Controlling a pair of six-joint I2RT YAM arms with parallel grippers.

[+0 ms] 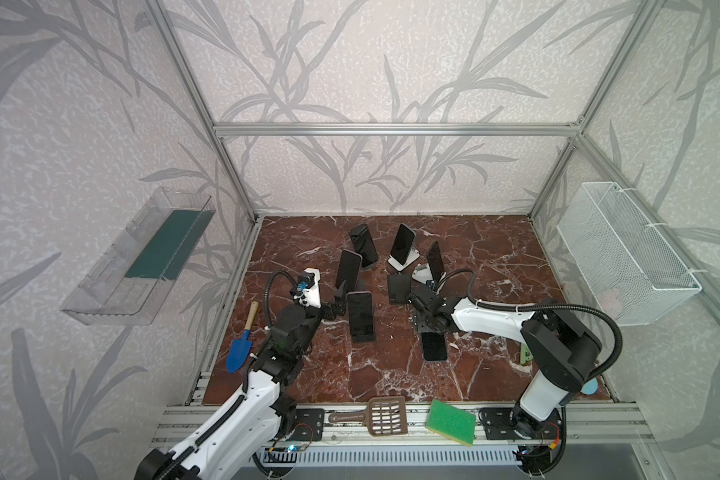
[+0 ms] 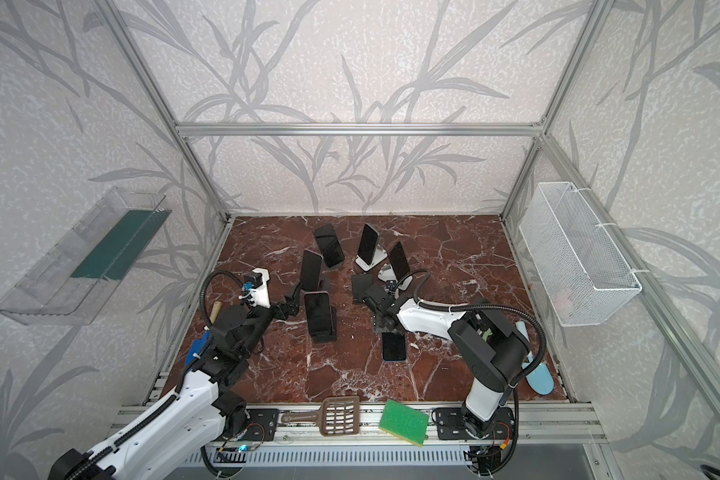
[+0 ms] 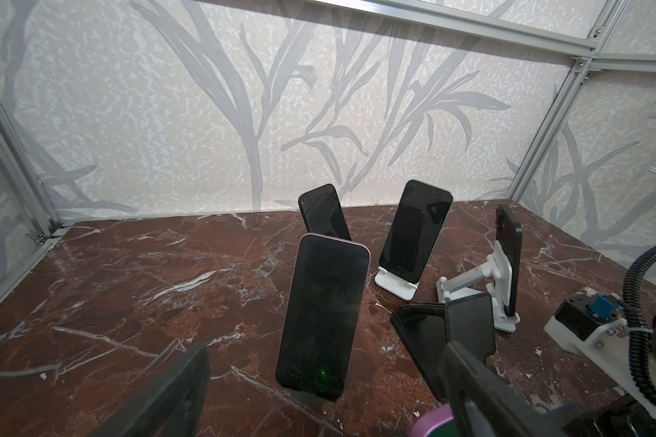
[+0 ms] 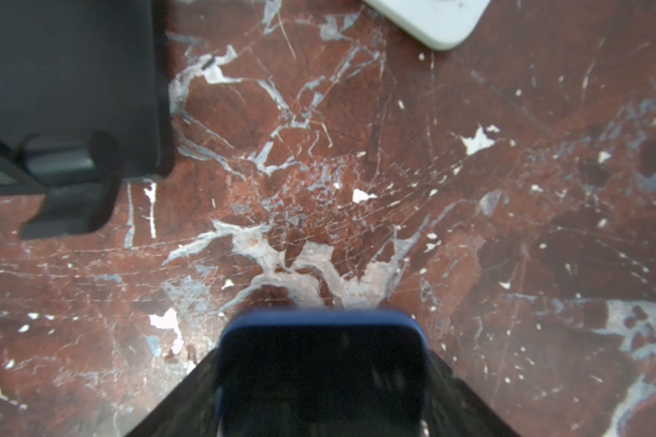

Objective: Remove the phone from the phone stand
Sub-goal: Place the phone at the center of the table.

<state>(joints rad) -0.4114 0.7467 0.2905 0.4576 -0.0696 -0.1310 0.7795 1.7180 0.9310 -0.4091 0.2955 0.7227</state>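
A blue phone [image 1: 434, 347] lies flat on the marble table [image 1: 495, 374]. My right gripper [image 1: 425, 327] stands over its far end. In the right wrist view its dark fingers [image 4: 182, 401] run close along both long sides of the blue phone [image 4: 320, 374], and blur hides whether they press it. An empty black phone stand [image 1: 400, 289] sits just beyond. My left gripper [image 3: 319, 397] is open, just short of a purple-edged phone [image 3: 322, 318] leaning on a dark stand, which stands between its spread fingers.
Three more phones stand on stands behind: a black one [image 1: 363, 245], one on a white stand [image 1: 403, 243], one on a folding white stand [image 1: 435, 262]. Another phone [image 1: 360, 316] stands near my left arm. A blue trowel [image 1: 238, 353], a brown scoop [image 1: 385, 415] and a green sponge [image 1: 449, 422] lie at the edges.
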